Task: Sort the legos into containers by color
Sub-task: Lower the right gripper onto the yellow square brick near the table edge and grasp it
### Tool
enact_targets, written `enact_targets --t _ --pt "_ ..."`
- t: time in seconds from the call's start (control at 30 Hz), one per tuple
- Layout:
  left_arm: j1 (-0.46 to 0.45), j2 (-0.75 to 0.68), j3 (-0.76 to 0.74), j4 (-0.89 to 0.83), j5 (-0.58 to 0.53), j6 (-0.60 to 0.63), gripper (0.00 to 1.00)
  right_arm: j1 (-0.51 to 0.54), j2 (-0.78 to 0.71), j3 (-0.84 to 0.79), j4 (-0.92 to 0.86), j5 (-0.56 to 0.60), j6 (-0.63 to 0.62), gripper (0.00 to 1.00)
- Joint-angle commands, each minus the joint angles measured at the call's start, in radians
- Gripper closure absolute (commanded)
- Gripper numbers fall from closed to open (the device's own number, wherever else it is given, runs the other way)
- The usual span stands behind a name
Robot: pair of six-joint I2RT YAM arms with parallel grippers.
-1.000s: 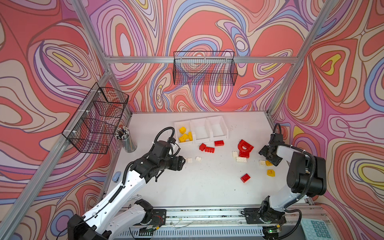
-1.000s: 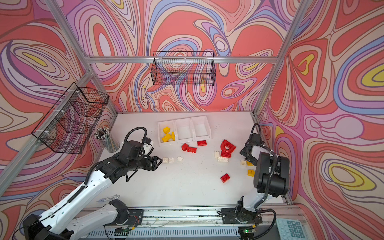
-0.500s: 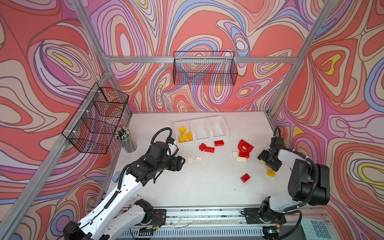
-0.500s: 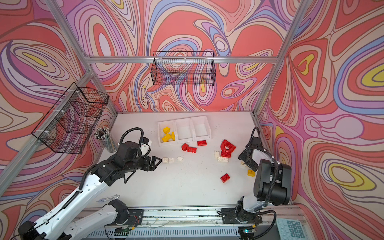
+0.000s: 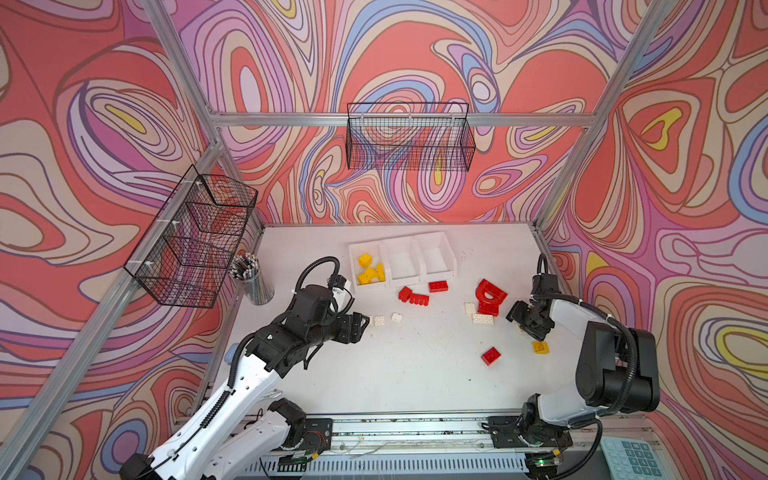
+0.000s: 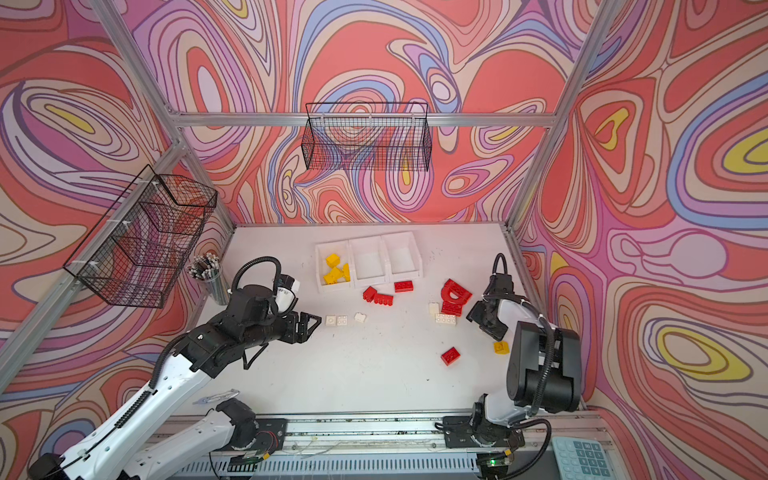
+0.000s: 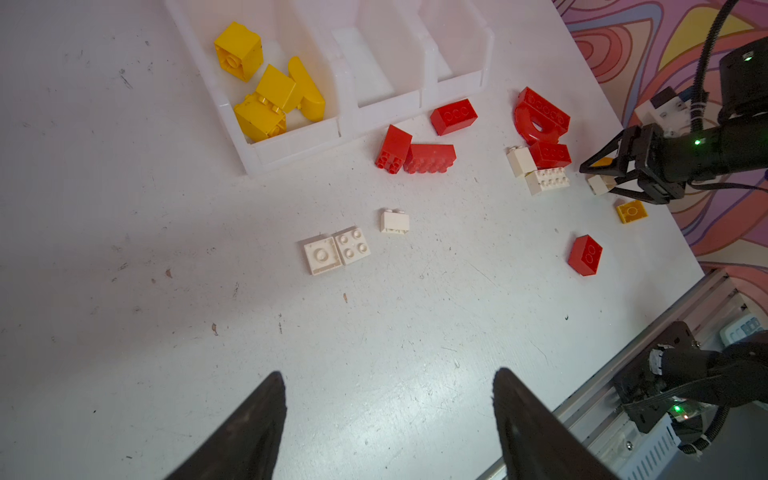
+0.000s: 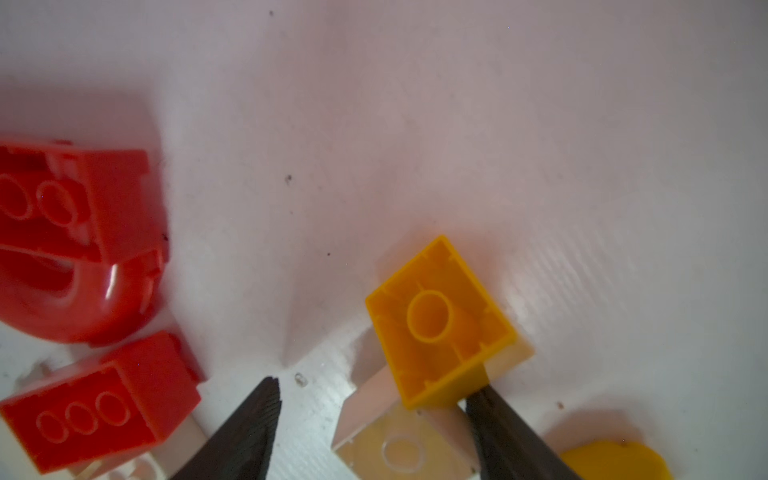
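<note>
The left hand (image 5: 360, 329) is held open and empty over the table (image 5: 395, 382), with two white legos (image 5: 379, 320) just at its 3 o'clock. The right hand (image 8: 374, 385) is spread, not clenched, astride a white brick (image 8: 399, 440) with a yellow brick (image 8: 436, 324) resting against it. In the 9 o'clock bin of the containers (image 5: 451, 257), yellow legos (image 5: 369, 269) are seen. Red ones (image 5: 419, 299) lie on the table at the row's 6 o'clock.

Three bins (image 7: 299, 145), six red bricks (image 7: 453, 116), six white (image 7: 394, 220), six yellow (image 7: 239, 50): four binned, one between jaws of right claw (image 8: 374, 388), one just beside it. Two wire baskets (image 5: 409, 137), one pencil cup (image 5: 255, 282).
</note>
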Motion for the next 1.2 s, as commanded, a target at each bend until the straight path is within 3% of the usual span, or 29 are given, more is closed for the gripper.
enact_targets --t 0.0,0.4,0.73,0.97,1.17 --pt "-0.004 -0.016 0.002 -0.02 -0.009 -0.002 0.22 0.012 -0.006 0.0 -0.027 -0.024 -0.007 0.29" --pt "-0.004 -0.045 0.006 -0.025 0.004 0.001 0.22 0.012 0.079 0.07 -0.033 0.018 -0.013 0.49" --pt "-0.004 -0.02 0.01 -0.024 0.036 0.004 0.22 0.013 0.104 0.143 -0.09 0.047 -0.038 0.24" --pt "-0.004 -0.028 0.014 -0.029 0.06 0.004 0.22 0.002 0.054 0.148 -0.148 0.133 -0.043 0.16" --pt "-0.047 -0.039 0.025 -0.055 0.006 0.023 0.21 -0.038 0.118 0.175 -0.135 0.18 -0.054 0.16"
